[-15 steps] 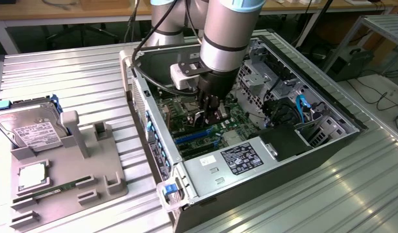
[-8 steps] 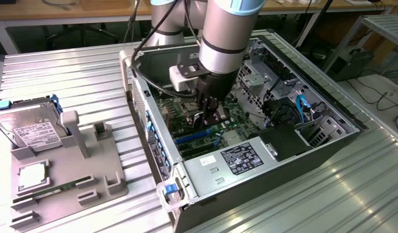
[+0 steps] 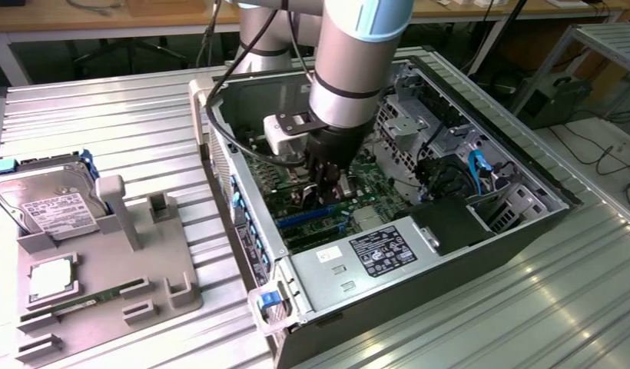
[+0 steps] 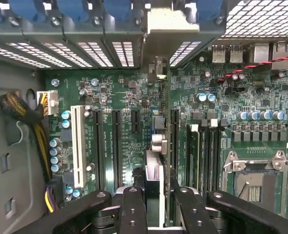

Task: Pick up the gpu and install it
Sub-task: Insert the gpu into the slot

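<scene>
Inside case (image 3: 520, 223): gpu (image 4: 154, 161) (gripper-held (image 4: 154, 204))

Bright, even room light with hard glare on the metal

Daylight-like brightness washes the ribbed bench (image 3: 110, 123), throwing pale streaks along its ridges and a strong sheen near its corner at the exterior view's right. The open computer case (image 3: 520, 231) is darker inside, shaded by the arm (image 3: 346, 69). In the wrist view the motherboard (image 4: 119, 97) is evenly lit and crisp, perforated metal panels (image 4: 260, 17) blow out white, and the pincer (image 4: 153, 209) looms dark, soft and slightly blurred.
</scene>
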### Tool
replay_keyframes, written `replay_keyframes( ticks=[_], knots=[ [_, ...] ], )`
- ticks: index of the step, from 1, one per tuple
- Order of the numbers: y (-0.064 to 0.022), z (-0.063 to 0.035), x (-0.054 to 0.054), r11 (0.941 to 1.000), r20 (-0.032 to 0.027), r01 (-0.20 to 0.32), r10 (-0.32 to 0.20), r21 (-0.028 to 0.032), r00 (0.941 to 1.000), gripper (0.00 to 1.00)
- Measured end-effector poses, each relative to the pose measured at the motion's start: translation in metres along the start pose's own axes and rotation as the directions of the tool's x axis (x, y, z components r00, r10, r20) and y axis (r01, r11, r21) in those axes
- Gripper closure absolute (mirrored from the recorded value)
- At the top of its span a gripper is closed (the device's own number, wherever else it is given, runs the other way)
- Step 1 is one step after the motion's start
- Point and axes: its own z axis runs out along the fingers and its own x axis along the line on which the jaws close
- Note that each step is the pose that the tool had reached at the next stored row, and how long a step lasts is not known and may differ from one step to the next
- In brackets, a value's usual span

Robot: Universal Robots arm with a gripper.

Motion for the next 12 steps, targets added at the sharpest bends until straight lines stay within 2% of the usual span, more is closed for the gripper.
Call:
replay_keyframes(
  ticks=[2, 4, 12],
  knots=[
    [0.0009, 0.0016, 0.0000, 1.0000, 0.0050, 0.000, 0.000, 0.0000, 1.0000, 0.73],
    [0.0022, 0.0054, 0.0001, 1.0000, 0.0126, 0.000, 0.000, 0.0001, 0.9999, 0.73],
    [0.0036, 0.0086, 0.0004, 1.0000, 0.0127, 0.000, 0.000, -0.0005, 0.9999, 0.73]
  ],
)
